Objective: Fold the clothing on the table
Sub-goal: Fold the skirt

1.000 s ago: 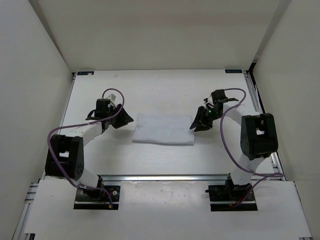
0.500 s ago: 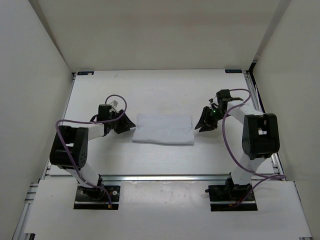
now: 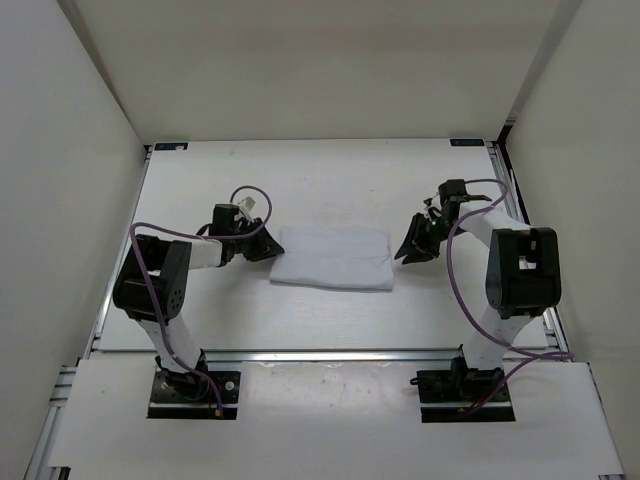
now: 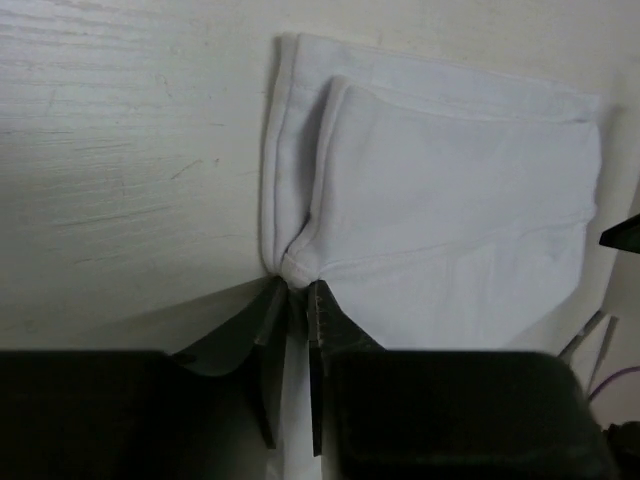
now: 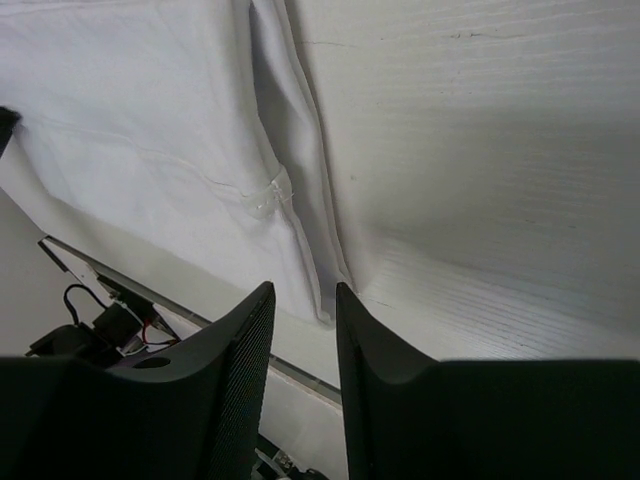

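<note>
The clothing (image 3: 330,258) lies as a folded white rectangle in the middle of the table (image 3: 330,180). My left gripper (image 3: 265,247) is low at its left edge. In the left wrist view the fingertips (image 4: 295,287) are shut on a puckered bit of the clothing's (image 4: 450,200) layered edge. My right gripper (image 3: 408,246) sits at the right edge. In the right wrist view its jaws (image 5: 305,295) stand open, and the hem of the clothing (image 5: 130,120) runs into the gap without being pinched.
An aluminium rail (image 3: 330,352) runs along the table's near edge in front of both arm bases. White walls close in the left, right and far sides. Purple cables (image 3: 455,290) loop over each arm.
My left gripper moved right to the cloth's left edge and its jaws narrowed onto it. The cloth shifted slightly right. The right gripper moved a little right.
</note>
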